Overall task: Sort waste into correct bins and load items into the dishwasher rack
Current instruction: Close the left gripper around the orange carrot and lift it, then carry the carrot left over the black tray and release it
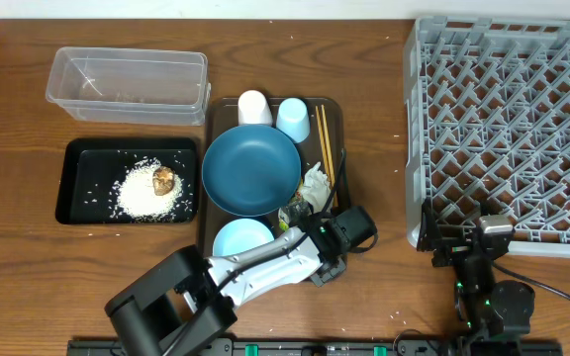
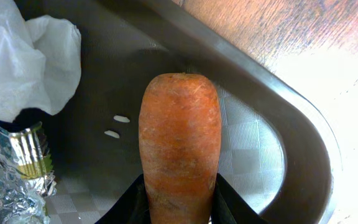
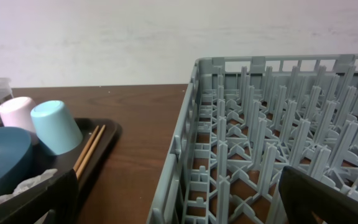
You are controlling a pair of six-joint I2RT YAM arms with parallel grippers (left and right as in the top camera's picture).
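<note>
My left gripper [image 1: 330,240] [image 2: 179,202] is shut on the orange carrot [image 2: 179,143], low over the near right corner of the brown serving tray [image 2: 278,124]. Crumpled white tissue [image 2: 23,56] [image 1: 315,183] and the foil wrapper [image 2: 11,174] [image 1: 293,213] lie beside it. The black tray [image 1: 77,158] holds white rice [image 1: 146,196] and a brown lump [image 1: 164,179]. The clear tub [image 1: 127,84] stands behind it. My right gripper [image 1: 468,245] [image 3: 185,205] is open and empty at the near left corner of the grey rack [image 1: 508,129] [image 3: 260,137].
The serving tray [image 1: 336,114] also carries the dark blue plate [image 1: 250,170], light blue bowl [image 1: 240,239], white cup [image 1: 254,107], light blue cup [image 1: 293,117] and chopsticks [image 1: 325,148]. Two rice grains [image 2: 117,124] lie on the tray floor.
</note>
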